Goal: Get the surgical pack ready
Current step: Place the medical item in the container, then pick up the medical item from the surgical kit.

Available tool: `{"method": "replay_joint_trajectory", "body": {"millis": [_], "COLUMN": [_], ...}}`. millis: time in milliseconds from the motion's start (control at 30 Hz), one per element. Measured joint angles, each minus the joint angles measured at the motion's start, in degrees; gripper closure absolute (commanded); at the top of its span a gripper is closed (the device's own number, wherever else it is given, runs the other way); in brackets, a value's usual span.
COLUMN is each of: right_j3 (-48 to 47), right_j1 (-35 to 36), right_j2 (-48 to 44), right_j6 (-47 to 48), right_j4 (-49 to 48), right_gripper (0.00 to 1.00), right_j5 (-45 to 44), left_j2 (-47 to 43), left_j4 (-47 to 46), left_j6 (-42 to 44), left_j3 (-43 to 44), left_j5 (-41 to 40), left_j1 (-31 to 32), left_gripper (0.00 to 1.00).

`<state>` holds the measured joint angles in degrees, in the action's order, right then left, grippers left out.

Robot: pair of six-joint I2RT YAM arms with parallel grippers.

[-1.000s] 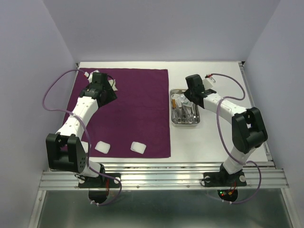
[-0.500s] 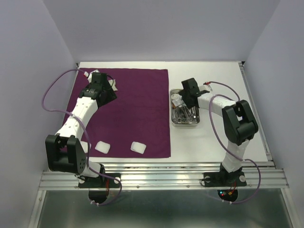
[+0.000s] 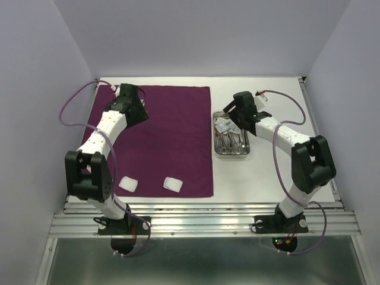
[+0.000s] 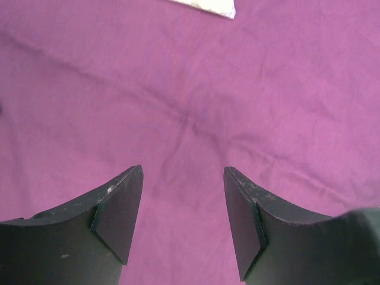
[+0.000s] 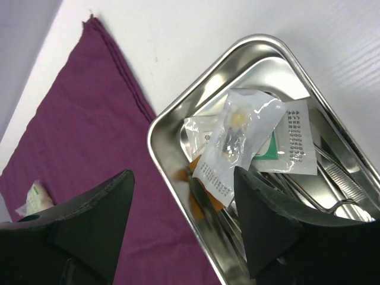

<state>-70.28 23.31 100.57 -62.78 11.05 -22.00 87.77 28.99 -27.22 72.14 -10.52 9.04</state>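
The purple drape [image 3: 160,142] lies flat on the left half of the table. Two white gauze pads [image 3: 127,184] [image 3: 173,184] rest near its front edge. My left gripper [image 3: 140,113] hovers open over the drape's far left part, with only bare purple cloth [image 4: 190,89] between its jaws [image 4: 184,172]. The steel tray [image 3: 231,155] sits right of the drape. In it lie clear packets [image 5: 237,142] on top of steel forceps [image 5: 341,178]. My right gripper [image 5: 183,178] is open and empty above the tray's left rim [image 5: 152,133].
A small white packet [image 5: 35,199] lies on the drape's far left corner, and a white edge [image 4: 205,6] shows at the top of the left wrist view. White walls close in the table on three sides. A metal rail runs along the near edge [image 3: 202,217].
My right gripper has opened over the tray's far end after dipping toward it. The left arm's elbow has swung farther back and its gripper has shifted slightly farther back.
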Motion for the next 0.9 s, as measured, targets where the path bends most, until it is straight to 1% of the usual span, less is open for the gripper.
{"method": "replay_joint_trajectory", "body": {"millis": [33,133,300,333,400,600,700,767,900], "right_j3": [0.70,2.56,6.27,7.17,8.66,9.70,9.70,9.70,9.70], "right_j1": [0.00,0.00,0.00,0.00,0.00,0.00,0.00,0.00,0.00], "right_j2": [-1.90,-6.08,-10.38,-10.84,-11.28,-12.00,-13.46,-14.53,-15.06], "right_j6": [1.84,5.81,11.37,12.07,13.20,17.42,19.02,19.67,19.93], "right_j4": [-0.04,-0.33,-1.38,-1.38,-1.22,-0.74,-0.74,-0.74,-0.81], "right_gripper": [0.25,0.20,0.18,0.18,0.17,0.16,0.16,0.16,0.16], "right_j5": [0.15,0.68,3.26,3.78,4.48,5.88,5.99,6.01,7.65], "left_j2": [1.36,7.32,14.71,16.61,19.19,25.59,30.51,32.63,34.67], "left_j4": [0.02,0.70,2.21,2.82,3.26,5.14,6.84,7.26,8.33], "left_j6": [0.11,0.48,1.27,1.31,1.31,1.20,0.92,0.79,0.17], "left_j3": [1.16,6.82,14.82,17.49,21.22,29.90,35.91,37.66,37.81], "left_j5": [-0.04,-0.20,-0.57,-0.76,-1.09,-2.23,-3.54,-4.22,-6.05], "left_j1": [0.00,-0.02,-0.15,-0.17,-0.17,-0.66,-1.16,-1.33,-1.66], "left_gripper": [0.32,0.37,0.37,0.40,0.41,0.41,0.41,0.41,0.40]}}
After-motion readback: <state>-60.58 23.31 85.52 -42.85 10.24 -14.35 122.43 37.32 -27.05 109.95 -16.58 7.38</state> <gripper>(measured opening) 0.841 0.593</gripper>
